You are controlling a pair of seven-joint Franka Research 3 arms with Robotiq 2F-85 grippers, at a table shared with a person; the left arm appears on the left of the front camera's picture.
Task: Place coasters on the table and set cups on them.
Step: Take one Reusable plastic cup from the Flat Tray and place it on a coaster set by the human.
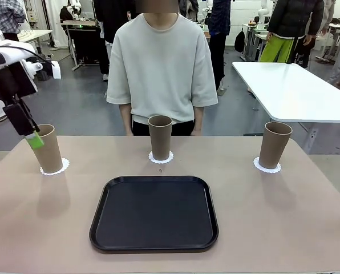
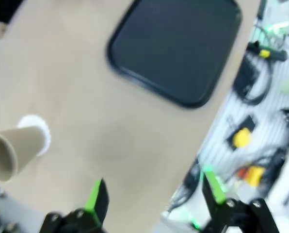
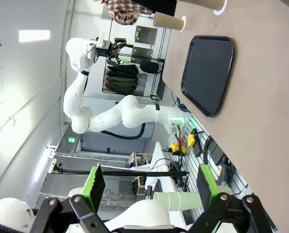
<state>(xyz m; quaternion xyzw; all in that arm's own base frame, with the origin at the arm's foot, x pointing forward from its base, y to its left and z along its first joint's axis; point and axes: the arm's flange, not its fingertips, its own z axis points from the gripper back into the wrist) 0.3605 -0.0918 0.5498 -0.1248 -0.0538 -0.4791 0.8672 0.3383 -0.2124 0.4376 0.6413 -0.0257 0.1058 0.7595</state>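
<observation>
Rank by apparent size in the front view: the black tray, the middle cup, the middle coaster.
1. black tray, clearly largest, though also nearest the camera.
2. middle cup.
3. middle coaster, only its rim shows around the cup's base.

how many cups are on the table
3, each upright on a coaster: left cup by the left tool, middle cup behind the tray, right cup at far right.

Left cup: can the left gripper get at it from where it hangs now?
Probably yes. The left gripper hangs open just beside the left cup, which stands on its coaster with nothing between them.
</observation>
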